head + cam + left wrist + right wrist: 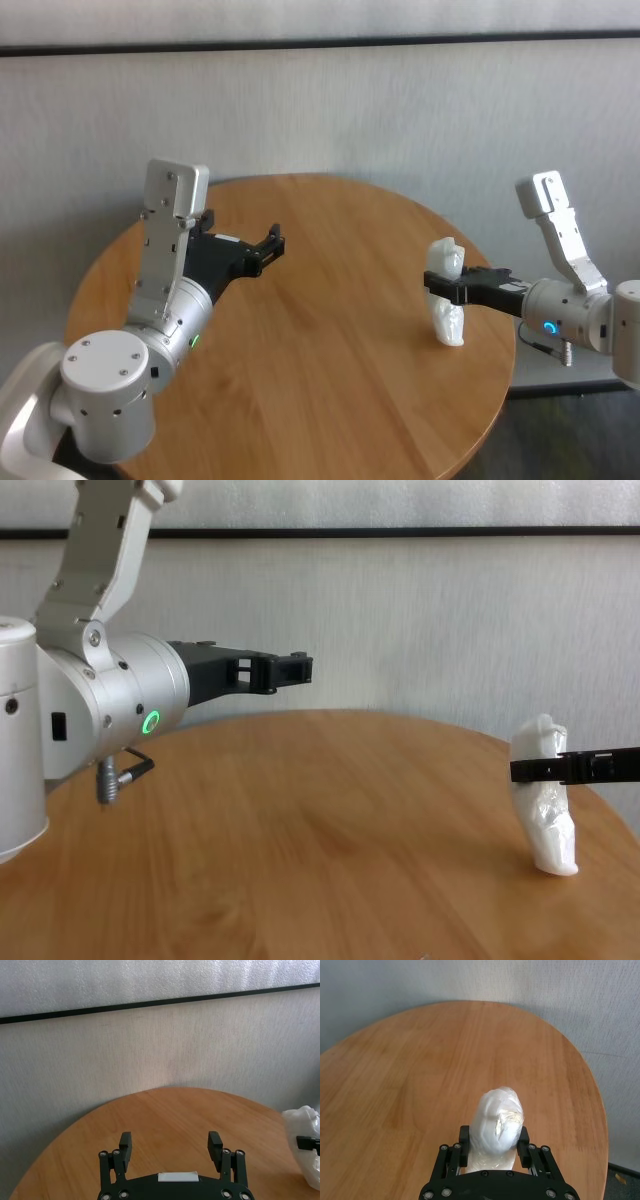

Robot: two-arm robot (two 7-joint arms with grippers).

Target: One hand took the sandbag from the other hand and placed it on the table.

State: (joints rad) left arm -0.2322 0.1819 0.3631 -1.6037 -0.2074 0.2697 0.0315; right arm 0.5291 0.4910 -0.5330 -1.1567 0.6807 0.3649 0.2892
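Note:
The white lumpy sandbag (pixel 450 322) stands upright near the right edge of the round wooden table (pixel 320 340). Its lower end appears to touch the top. My right gripper (pixel 432 285), the one with the blue ring, is shut on the bag's middle from the right. The right wrist view shows the bag (pixel 498 1120) between the fingers (pixel 464 1146). It also shows in the chest view (pixel 545 825). My left gripper (pixel 273 240), the one with the green ring, is open and empty, held above the table's left part, well apart from the bag. Its spread fingers (pixel 125 1141) show in the left wrist view.
A grey wall (pixel 400 110) runs close behind the table. The table's right edge (pixel 510 350) lies just beyond the bag, with floor below it. Bare wood lies between the two grippers.

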